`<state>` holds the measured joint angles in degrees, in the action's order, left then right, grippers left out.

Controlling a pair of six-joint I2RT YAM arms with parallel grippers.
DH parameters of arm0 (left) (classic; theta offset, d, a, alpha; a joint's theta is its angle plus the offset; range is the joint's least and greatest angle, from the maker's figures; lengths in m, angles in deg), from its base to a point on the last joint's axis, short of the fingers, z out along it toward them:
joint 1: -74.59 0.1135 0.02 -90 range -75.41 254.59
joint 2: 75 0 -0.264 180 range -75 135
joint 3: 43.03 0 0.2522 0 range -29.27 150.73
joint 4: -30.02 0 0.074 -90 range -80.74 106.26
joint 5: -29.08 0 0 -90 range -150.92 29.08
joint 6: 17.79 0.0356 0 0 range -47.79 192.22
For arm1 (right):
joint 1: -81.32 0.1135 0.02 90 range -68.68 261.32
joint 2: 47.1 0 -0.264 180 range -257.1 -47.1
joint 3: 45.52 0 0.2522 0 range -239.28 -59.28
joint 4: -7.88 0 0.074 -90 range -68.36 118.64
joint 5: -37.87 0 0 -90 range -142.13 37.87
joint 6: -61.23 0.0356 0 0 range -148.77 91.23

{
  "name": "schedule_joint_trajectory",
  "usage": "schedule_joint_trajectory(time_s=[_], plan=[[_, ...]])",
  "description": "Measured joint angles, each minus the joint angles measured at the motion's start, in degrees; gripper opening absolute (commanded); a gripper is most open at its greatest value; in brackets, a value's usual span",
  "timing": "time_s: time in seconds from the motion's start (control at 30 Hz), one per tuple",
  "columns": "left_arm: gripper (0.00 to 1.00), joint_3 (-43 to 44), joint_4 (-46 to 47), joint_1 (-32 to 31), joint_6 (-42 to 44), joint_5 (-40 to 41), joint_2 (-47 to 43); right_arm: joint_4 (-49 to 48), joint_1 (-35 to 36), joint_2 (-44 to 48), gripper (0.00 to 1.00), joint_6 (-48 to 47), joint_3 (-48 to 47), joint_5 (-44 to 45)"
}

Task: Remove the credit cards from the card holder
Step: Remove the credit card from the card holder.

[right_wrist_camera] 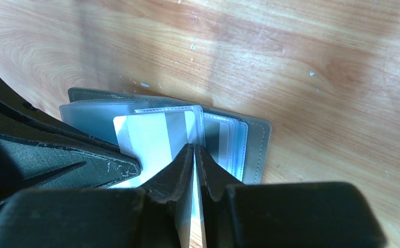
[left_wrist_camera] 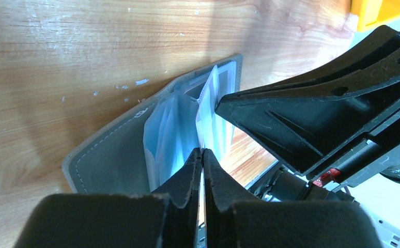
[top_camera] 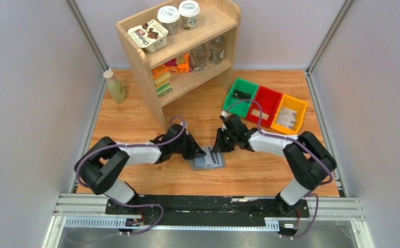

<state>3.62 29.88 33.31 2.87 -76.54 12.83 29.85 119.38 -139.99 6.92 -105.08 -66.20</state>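
Here the holder [top_camera: 208,159] lies open on the desk [top_camera: 260,173] between the two arms, grey cover down and pale pockets fanned upward. From the right wrist we see one card [right_wrist_camera: 151,137], white with a grey stripe. It sits partway out of its clear pocket, with a corner poking past the pocket's edge toward the left jaws.

The left jaws are clenched to a sliver, fingertips [left_wrist_camera: 190,173] pinching a thin pale sheet that stands up from the holder [left_wrist_camera: 110,160]. We take that sheet to be the card [left_wrist_camera: 206,103], though pocket film may be caught with it. The right jaws are likewise nearly closed, fingertips [right_wrist_camera: 180,165] nipping the edge of a pocket leaf of the holder [right_wrist_camera: 257,150]. That looks to us like the anchoring grip. Another striped card [right_wrist_camera: 216,135] shows in the next pocket behind.

We judge the pull-out to be only beginning, and several things could spoil it:
- If the left jaws have film as well as card, both grips tug one sheet and the whole holder lifts or tears.
- If the right grip slips off its thin edge, the holder simply follows the card.
- A slanted pull could bend the card or jam it in the pocket.
- The two sets of jaws sit almost touching, so a small sideways drift could knock them together.
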Motion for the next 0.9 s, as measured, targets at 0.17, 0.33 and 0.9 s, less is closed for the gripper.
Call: schedule_joint_trajectory(time_s=[0.17, 0.33, 0.9], plan=[[0.05, -1.44, 0.59, 0.02, -0.52, 0.9, -1.62, -1.36, 0.0, -0.63, 0.13, 0.31, 0.13, -0.55], [0.05, -3.06, 0.98, 0.13, -1.14, 1.42, -3.28, -2.71, 0.0, -0.76, 0.12, 0.57, 0.76, -0.83], [0.0, -8.61, -5.05, 2.03, -0.59, 3.43, -14.91, -5.27, -0.13, -0.98, 0.15, 1.62, 1.53, -1.11]])
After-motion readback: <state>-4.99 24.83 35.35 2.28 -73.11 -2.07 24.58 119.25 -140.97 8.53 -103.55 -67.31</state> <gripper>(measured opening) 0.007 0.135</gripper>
